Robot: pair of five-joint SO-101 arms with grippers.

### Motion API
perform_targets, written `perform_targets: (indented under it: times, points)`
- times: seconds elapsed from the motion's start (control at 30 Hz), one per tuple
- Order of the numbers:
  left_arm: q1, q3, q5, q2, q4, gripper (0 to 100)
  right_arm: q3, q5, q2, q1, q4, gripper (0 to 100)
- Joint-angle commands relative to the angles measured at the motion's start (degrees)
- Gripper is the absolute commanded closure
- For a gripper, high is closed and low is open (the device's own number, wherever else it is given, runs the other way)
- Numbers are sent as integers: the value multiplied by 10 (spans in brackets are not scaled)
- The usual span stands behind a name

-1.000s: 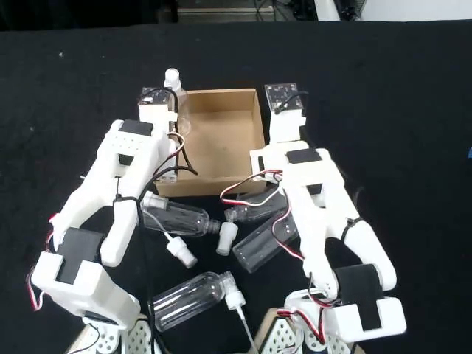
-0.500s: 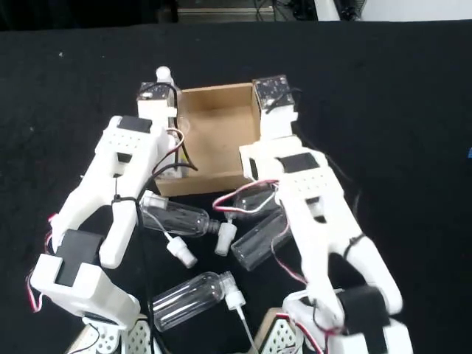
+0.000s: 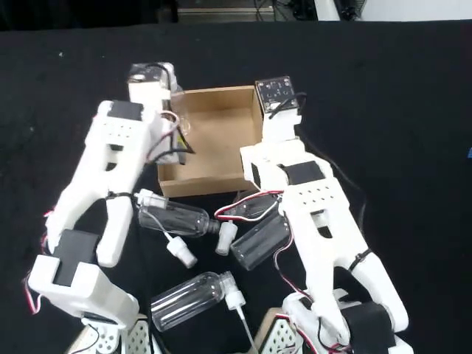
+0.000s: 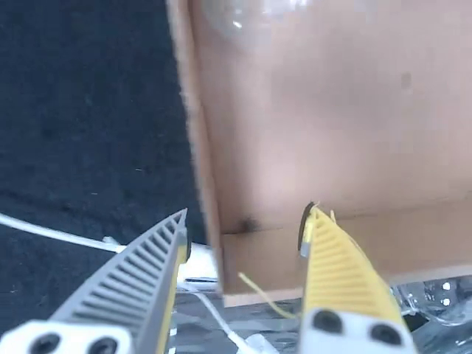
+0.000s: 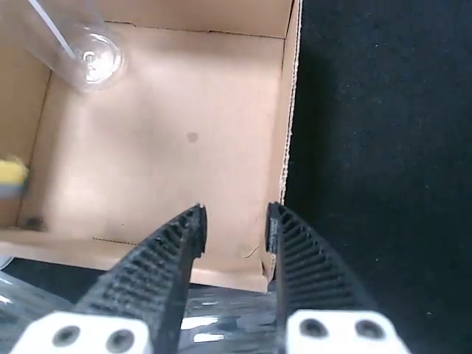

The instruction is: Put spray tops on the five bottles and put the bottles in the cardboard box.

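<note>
Cardboard box (image 3: 221,147) sits on the black table (image 3: 405,147) between the two arms. One clear bottle (image 5: 82,38) stands inside it in the far left corner, its white top (image 3: 169,71) showing just beside the left arm (image 3: 110,162) in the high view. The left gripper (image 4: 245,217) hangs over the box's left wall with its jaws wide apart. Its yellow finger (image 4: 332,258) is inside the box and its grey finger (image 4: 140,273) outside, with the wall between them, and it has hold of nothing. The right gripper (image 5: 234,220) hovers above the box's near right corner, its black fingers (image 5: 173,251) a little apart and empty. Four more bottles lie on their sides on the table in front of the box. The left bottle (image 3: 177,219) lies just before the box's near left corner. The near bottle (image 3: 188,299) is closest to the arm bases and has a spray top lying loose by its neck. The middle bottle (image 3: 258,242) and the back bottle (image 3: 247,209) are partly hidden under the right arm (image 3: 324,214). A loose top (image 3: 181,251) and a second loose top (image 3: 226,237) lie among them, apart from any bottle neck.
</note>
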Motion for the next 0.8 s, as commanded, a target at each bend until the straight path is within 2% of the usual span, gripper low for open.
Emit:
perform_targets:
  times: [0.0,0.23,0.4,0.6,0.7,0.77]
  points:
    - [-44,-57,1,-36,26,770,-9,0,-40,18,-4,979]
    - [-58,-92,2,-36,28,770,1,-1,-95,20,-8,987]
    - [-80,-156,-1,-36,105,788,27,-1,-148,4,-14,987]
    - [-193,-171,-1,-36,128,968,65,-1,-124,-56,-120,988]
    - [-242,-125,3,-36,118,970,80,0,-77,-104,-199,988]
    - [-265,-79,4,-36,84,970,76,0,-38,-127,-242,988]
